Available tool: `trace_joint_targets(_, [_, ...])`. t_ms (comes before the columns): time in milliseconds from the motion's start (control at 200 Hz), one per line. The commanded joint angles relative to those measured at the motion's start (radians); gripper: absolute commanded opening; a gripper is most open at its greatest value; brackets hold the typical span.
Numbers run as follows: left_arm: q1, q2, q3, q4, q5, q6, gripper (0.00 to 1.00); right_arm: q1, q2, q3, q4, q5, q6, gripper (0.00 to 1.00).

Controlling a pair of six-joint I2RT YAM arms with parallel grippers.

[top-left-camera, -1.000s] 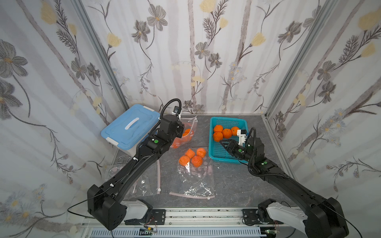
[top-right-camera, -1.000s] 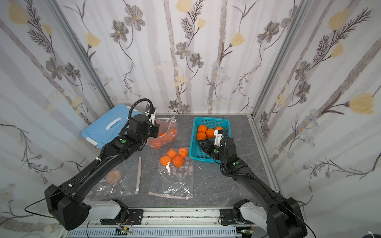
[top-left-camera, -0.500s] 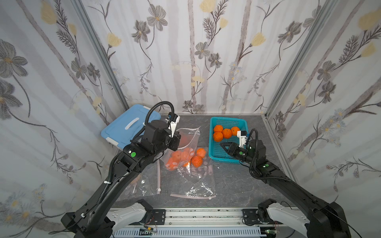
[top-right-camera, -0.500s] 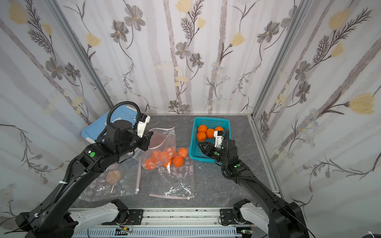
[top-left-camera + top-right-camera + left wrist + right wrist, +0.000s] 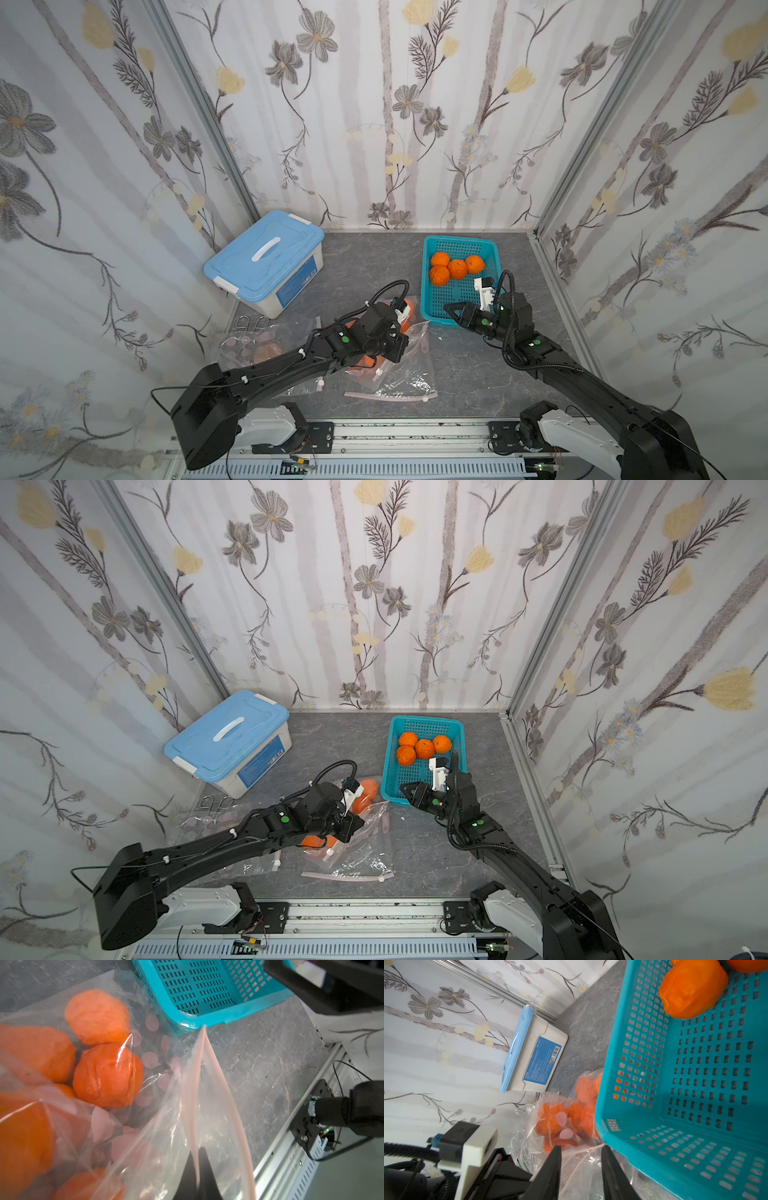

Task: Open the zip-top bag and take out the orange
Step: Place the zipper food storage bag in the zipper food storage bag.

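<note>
The clear zip-top bag [image 5: 166,1126] holds several oranges [image 5: 108,1076] and hangs beside the near left corner of the teal basket [image 5: 207,1020]. My left gripper [image 5: 197,1151] is shut on one pink zip strip of the bag. The other strip stands apart from it, and the two meet at the far corner. In both top views the left gripper [image 5: 395,347] covers much of the bag [image 5: 415,336]. My right gripper [image 5: 581,1148] is open and empty, its tips [image 5: 446,307] over the basket's front edge, pointing at the bag's mouth.
The basket [image 5: 494,249] holds several loose oranges [image 5: 457,268] at its far end. A blue-lidded box [image 5: 266,257] stands at the back left. More clear bags lie flat at the front [image 5: 399,382] and the left [image 5: 253,345]. A metal rail [image 5: 374,428] runs along the front edge.
My left arm has carried the bag from beside the blue-lidded box forward and to the right, up to the basket's corner. My right gripper's jaws have narrowed and moved slightly forward.
</note>
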Motion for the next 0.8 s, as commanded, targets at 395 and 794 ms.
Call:
trace_joint_targets(395, [-0.016,0.122,0.101,0.164,0.063,-0.108,0.00,0.208,0.012,-0.059,0.234,-0.006,-0.011,0.18])
trace_joint_targets(794, [-0.020,0.054,0.168,-0.147,-0.033,-0.051,0.00,0.278,0.184,0.024,0.143,-0.023,-0.074,0.15])
